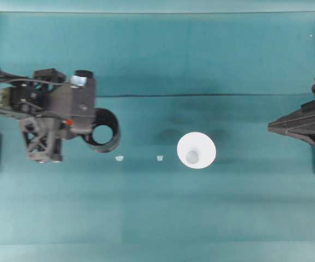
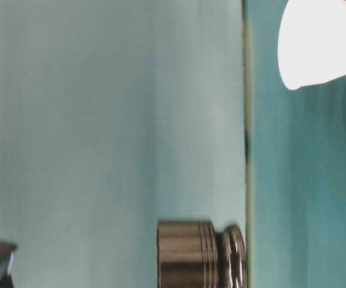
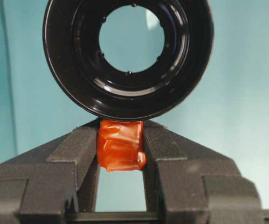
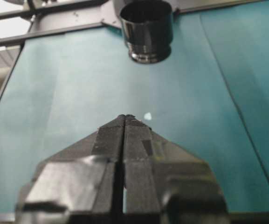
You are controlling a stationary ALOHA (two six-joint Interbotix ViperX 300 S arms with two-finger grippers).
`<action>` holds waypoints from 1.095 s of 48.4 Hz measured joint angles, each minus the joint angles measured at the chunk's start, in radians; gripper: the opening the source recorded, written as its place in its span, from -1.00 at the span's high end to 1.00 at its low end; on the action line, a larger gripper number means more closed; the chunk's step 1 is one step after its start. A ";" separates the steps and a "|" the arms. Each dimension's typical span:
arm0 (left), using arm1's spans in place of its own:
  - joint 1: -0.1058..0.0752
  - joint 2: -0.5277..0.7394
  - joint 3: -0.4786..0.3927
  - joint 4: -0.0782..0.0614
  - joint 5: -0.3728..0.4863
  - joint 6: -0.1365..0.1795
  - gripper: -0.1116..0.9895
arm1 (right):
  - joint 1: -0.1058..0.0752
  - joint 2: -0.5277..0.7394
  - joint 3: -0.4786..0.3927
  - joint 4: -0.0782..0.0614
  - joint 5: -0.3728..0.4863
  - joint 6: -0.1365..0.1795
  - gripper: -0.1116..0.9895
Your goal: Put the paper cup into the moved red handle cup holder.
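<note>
While clamped on the red handle cup holder, left pincer level; right pincer pressed together, empty.

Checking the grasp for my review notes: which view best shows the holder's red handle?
The left wrist view: the red handle sits close up, clamped between the left gripper fingers, under the black holder. Overhead gives just an orange speck. The right wrist view shows the holder, handle hidden.
</note>
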 measured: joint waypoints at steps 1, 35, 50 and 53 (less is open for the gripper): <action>-0.002 0.011 -0.011 0.000 -0.003 -0.002 0.31 | 0.000 0.000 0.000 -0.002 0.000 0.000 1.00; -0.023 0.311 -0.212 0.000 -0.103 0.038 0.31 | 0.000 -0.005 0.002 -0.002 0.000 0.000 1.00; -0.032 0.391 -0.195 0.000 -0.178 0.046 0.31 | 0.000 -0.006 0.000 0.000 0.000 0.000 1.00; -0.032 0.407 -0.192 0.000 -0.189 0.046 0.31 | 0.000 -0.006 0.000 -0.002 0.000 0.000 1.00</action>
